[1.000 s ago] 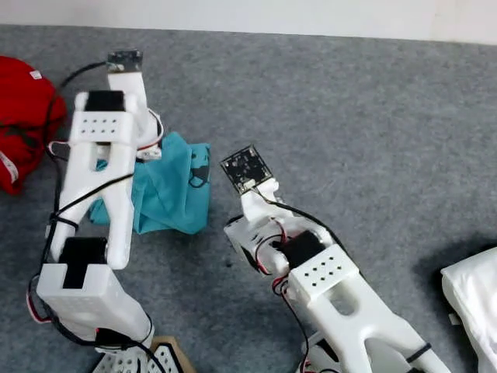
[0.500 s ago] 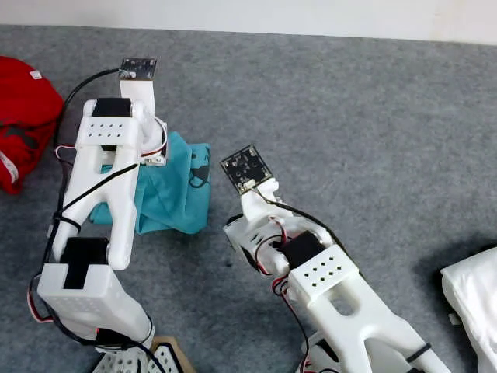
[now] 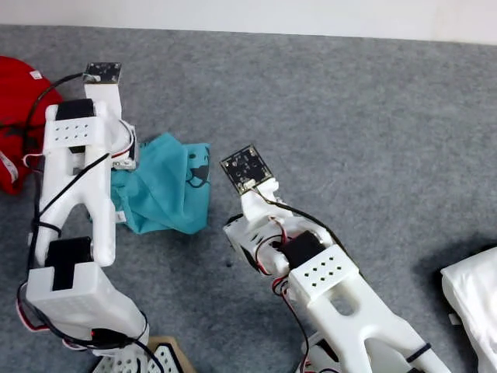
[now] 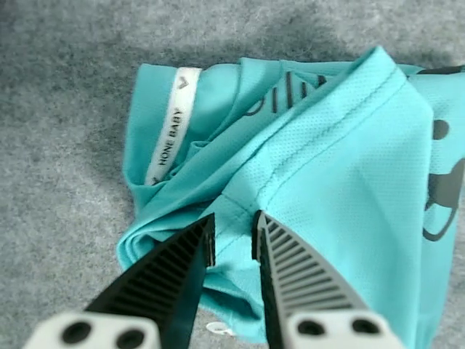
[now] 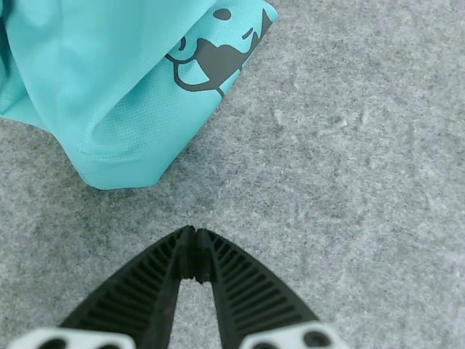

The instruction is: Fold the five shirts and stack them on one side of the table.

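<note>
On the grey table [image 3: 349, 101], a fold of the teal shirt [image 4: 341, 182] is between the left gripper's part-open jaws; the right gripper [image 5: 195, 267] is seen closed, empty, near the shirt's edge.

Left arm [image 3: 74, 183]: in the high view it first swung slightly right, then swung left. Its wrist end now sits closer to the red cloth [image 3: 19, 116]. Teal shirt [image 3: 167, 190]: a wider strip is exposed on the arm's right side. The corner previously visible left of the arm is now covered.
</note>
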`<state>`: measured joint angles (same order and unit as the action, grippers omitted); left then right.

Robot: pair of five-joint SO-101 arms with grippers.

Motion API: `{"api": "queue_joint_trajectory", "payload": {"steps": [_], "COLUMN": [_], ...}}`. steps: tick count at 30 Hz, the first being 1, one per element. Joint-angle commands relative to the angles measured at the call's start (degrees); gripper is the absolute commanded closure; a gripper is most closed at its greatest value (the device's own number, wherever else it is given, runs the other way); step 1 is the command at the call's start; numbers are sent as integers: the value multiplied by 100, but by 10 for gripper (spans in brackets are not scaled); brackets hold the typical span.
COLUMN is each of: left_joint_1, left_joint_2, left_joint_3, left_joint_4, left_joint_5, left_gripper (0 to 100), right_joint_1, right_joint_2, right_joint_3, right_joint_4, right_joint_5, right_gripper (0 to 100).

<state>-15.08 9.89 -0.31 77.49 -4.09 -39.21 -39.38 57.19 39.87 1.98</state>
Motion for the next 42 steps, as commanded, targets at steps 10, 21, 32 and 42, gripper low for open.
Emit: {"api": "queue_joint_trajectory", "payload": {"steps": [10, 21, 32, 42], "left_joint_1": [-488, -1868, -963, -286], "left_joint_2": [-101, -110, -585, -189], "left_joint_3": [804, 330, 136, 119], "left_joint_4": [-26, -26, 141, -193], "left_joint_5": [-44, -26, 431, 413], "left_gripper": [896, 896, 896, 891], "right_joint_1": [-22, -31, -31, -31], "right_joint_2": [-110, -110, -110, -101], "right_joint_3": [-31, -31, -31, -31], "right_joint_4": [-84, -84, -92, -92], "right_joint_5": [-53, -62, -44, -44], "right_gripper": [992, 992, 992, 992]}}
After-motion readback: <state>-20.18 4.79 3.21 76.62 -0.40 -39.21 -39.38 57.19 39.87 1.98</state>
